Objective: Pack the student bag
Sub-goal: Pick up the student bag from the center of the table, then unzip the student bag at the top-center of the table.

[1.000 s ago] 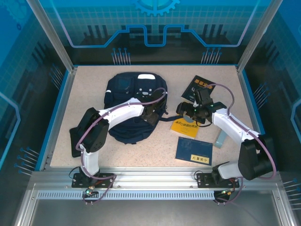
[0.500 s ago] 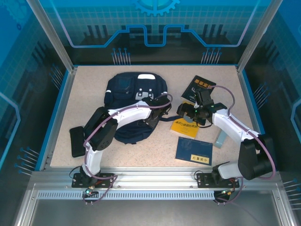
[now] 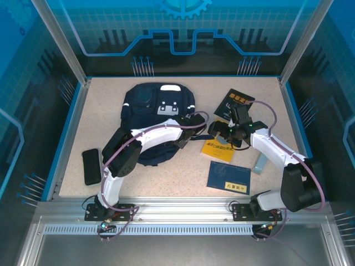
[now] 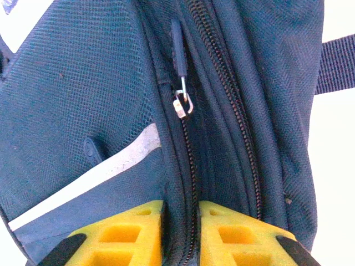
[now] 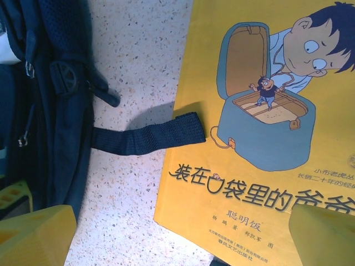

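The student bag (image 3: 150, 105), navy with white stripes, lies at the middle back of the table. My left gripper (image 3: 182, 139) is at its right edge. In the left wrist view the yellow fingers (image 4: 122, 233) pinch a fold of the bag (image 4: 83, 83) along a zipper track, and a zipper pull (image 4: 180, 83) lies just ahead. My right gripper (image 3: 217, 132) hovers open over a yellow picture book (image 3: 219, 151). In the right wrist view that book (image 5: 260, 138) lies below the gripper (image 5: 177, 233), with a bag strap (image 5: 150, 136) resting on its corner.
A black book (image 3: 237, 102) lies at the back right and a blue book (image 3: 229, 177) at the front right. A flat black case (image 3: 91, 166) rests at the left front. A pale blue object (image 3: 258, 163) sits beside the right arm.
My left gripper has stayed at about the same spot on the bag and closed on the fabric by the zipper. The bag has shifted only slightly. The right arm has barely moved.
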You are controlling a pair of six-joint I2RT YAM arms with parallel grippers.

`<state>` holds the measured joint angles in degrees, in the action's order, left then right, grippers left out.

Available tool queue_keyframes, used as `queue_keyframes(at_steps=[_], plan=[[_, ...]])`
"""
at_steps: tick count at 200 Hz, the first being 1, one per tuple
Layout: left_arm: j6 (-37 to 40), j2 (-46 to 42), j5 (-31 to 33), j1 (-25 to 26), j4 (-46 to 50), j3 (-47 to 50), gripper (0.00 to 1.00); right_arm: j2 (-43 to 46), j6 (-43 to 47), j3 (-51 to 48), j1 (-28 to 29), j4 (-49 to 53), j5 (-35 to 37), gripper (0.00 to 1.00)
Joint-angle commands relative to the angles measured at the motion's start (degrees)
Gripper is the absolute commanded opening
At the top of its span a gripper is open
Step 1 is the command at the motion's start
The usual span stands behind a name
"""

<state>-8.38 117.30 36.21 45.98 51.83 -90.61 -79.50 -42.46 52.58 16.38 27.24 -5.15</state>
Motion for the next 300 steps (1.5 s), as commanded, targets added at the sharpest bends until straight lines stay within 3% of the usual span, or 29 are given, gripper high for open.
queue_keyframes(at_steps=[1,40,99,146,170,201,228,255,276,300], plan=[[2.4,-2.1,3.9,-0.3,1.9,-1.5,0.16,0.9,-0.1,-0.6,-0.7,-0.3,-0.4,1.00],[4.9,-7.6,3.4,-1.3,2.0,-1.0,0.08,1.6,3.0,-1.1,-0.7,-2.3,-2.3,1.00],[8.8,-20.6,-3.1,-4.1,-2.1,2.5,0.07,2.7,11.9,-0.6,0.6,-7.7,-8.0,0.98],[10.3,-28.8,-6.8,-6.4,-7.6,5.9,0.05,1.0,19.1,0.8,5.2,-13.3,-14.4,0.94],[12.0,-32.6,-9.7,-7.5,-10.4,7.4,0.03,-1.2,21.3,1.6,5.7,-16.3,-16.7,0.85],[16.5,-36.4,-10.9,-7.9,-11.4,8.9,0.00,-4.4,27.0,3.2,6.1,-19.1,-18.3,0.63],[17.8,-39.0,-10.9,-8.3,-12.1,10.5,0.00,-7.1,32.0,4.5,6.3,-22.3,-20.5,0.57],[17.3,-40.6,-12.2,-8.6,-13.5,11.4,0.00,-10.7,35.7,7.1,6.5,-25.0,-24.6,0.44],[16.9,-41.0,-12.2,-8.7,-14.1,11.6,0.00,-12.8,36.3,8.6,6.9,-26.6,-27.0,0.42],[16.4,-41.4,-12.6,-9.2,-14.2,11.7,0.00,-14.8,36.3,10.0,6.9,-28.0,-29.6,0.31]])
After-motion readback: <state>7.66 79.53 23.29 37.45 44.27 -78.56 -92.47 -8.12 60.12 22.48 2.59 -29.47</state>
